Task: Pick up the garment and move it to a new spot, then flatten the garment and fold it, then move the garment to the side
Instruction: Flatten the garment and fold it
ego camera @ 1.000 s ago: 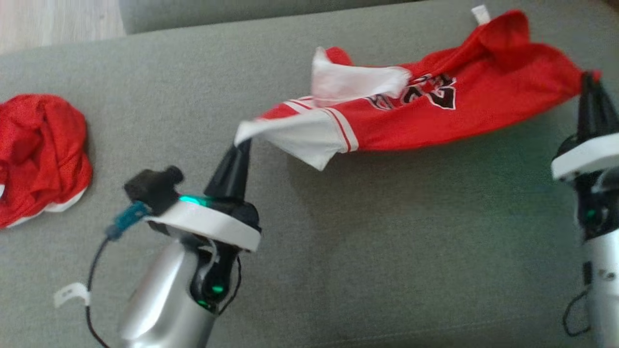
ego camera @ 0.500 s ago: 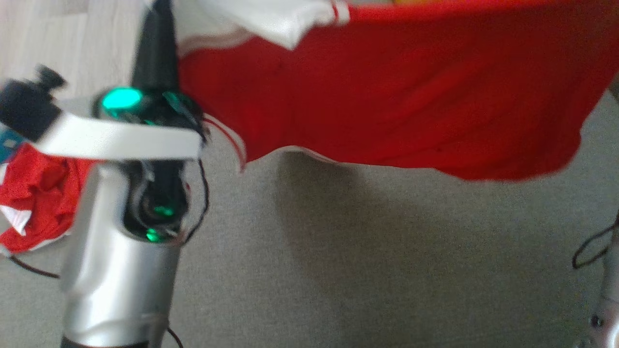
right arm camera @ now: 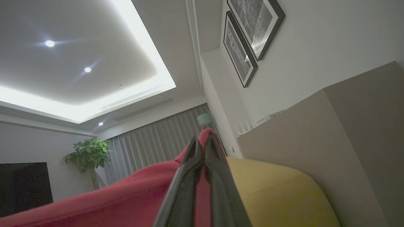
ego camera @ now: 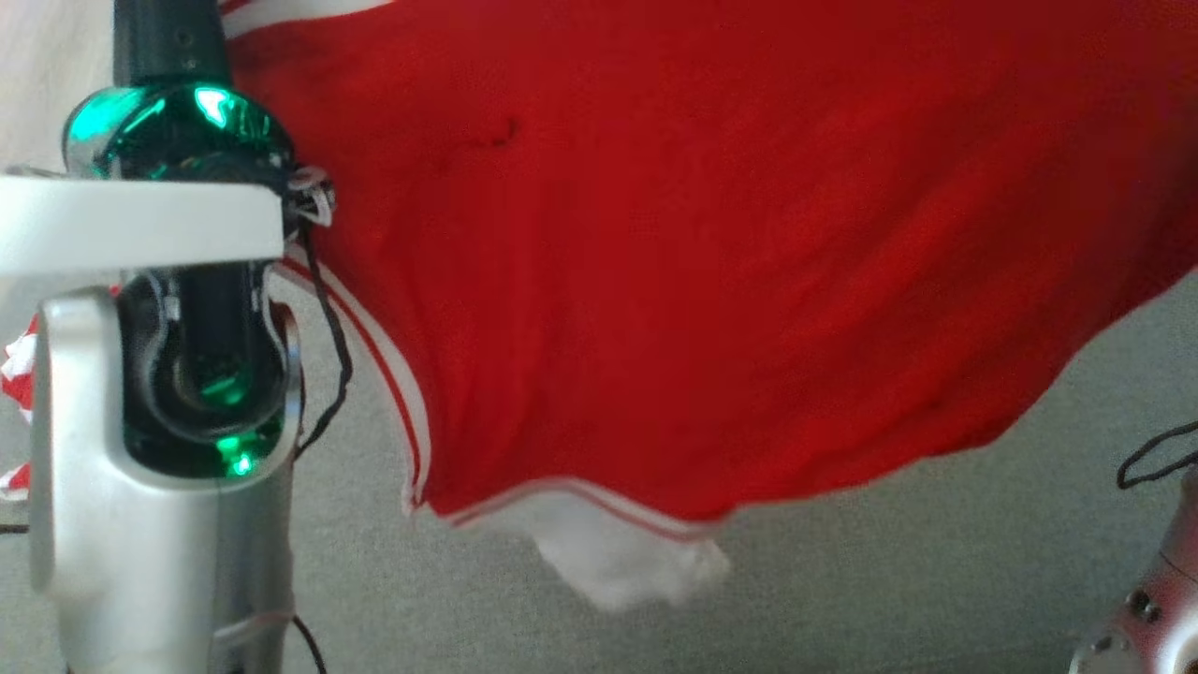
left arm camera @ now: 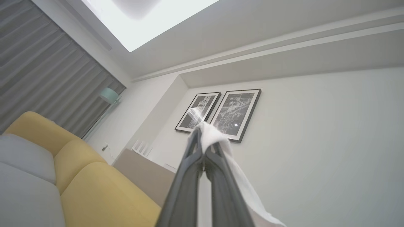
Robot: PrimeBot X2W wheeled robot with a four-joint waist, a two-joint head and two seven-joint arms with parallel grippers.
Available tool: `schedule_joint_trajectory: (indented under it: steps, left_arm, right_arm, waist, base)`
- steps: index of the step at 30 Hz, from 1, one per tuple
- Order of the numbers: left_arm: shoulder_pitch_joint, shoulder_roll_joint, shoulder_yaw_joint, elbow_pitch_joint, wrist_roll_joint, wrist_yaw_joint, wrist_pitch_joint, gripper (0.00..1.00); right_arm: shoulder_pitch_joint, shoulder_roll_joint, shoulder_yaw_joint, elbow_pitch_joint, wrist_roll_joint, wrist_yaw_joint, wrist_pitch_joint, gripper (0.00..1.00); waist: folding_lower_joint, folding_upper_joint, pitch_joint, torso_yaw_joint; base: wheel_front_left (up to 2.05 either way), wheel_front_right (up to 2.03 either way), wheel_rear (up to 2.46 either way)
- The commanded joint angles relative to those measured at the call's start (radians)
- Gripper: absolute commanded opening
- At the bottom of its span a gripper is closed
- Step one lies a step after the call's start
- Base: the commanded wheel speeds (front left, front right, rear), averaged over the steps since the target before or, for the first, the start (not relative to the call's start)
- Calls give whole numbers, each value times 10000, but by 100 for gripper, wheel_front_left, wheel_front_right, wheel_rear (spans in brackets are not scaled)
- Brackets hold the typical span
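Note:
The red garment (ego camera: 711, 243) with white trim hangs spread in the air across most of the head view, above the grey surface (ego camera: 889, 580). A white sleeve (ego camera: 627, 562) dangles from its lower edge. My left arm (ego camera: 159, 374) rises at the left, and its fingers leave the top of that view beside the garment. In the left wrist view my left gripper (left arm camera: 202, 134) is shut on a white fold of the garment (left arm camera: 221, 142). In the right wrist view my right gripper (right arm camera: 202, 140) is shut on a red edge of the garment (right arm camera: 126, 195). Both grippers point up towards the ceiling.
A second crumpled red and white cloth (ego camera: 14, 374) lies at the far left behind my left arm. My right arm's base (ego camera: 1151, 627) sits at the lower right. The wrist views show a yellow sofa (left arm camera: 94, 176), a beige box (right arm camera: 331, 142) and framed pictures (left arm camera: 233, 113).
Both arms have lifted the garment from stretched low over the grey surface to hanging high and close to the head camera. The head view itself has shifted.

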Motion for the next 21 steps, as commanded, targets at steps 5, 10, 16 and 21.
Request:
schedule_joint_trajectory:
  steps: [5,10,16,21]
  left_arm:
    - [-1054,578,450,372,74,298,573,0]
    - [-2101,794,489,1532,198,407,859,0]
    - [-4859,1043,432,4093,602,106,805,0]
    - [-7244,1059,401,6313,1024,-341,94,0]
  right_arm:
    - [-417,139,142,135,222,-9,299,0]
    - [-1438,141,-46,1299,511,-9,440,0]
    - [-4328,142,244,3909,862,-9,-238,0]
    - [-6944,142,122,6201,1116,-9,-1705,0]
  waist:
    - [1,-1,485,-63]
    - [1,-1,1536,-103]
    - [1,-1,3561,-99]
    - [1,-1,4527,55]
  base:
    - [0,0,0]
    - [0,0,0]
    - [0,0,0]
    - [0,0,0]
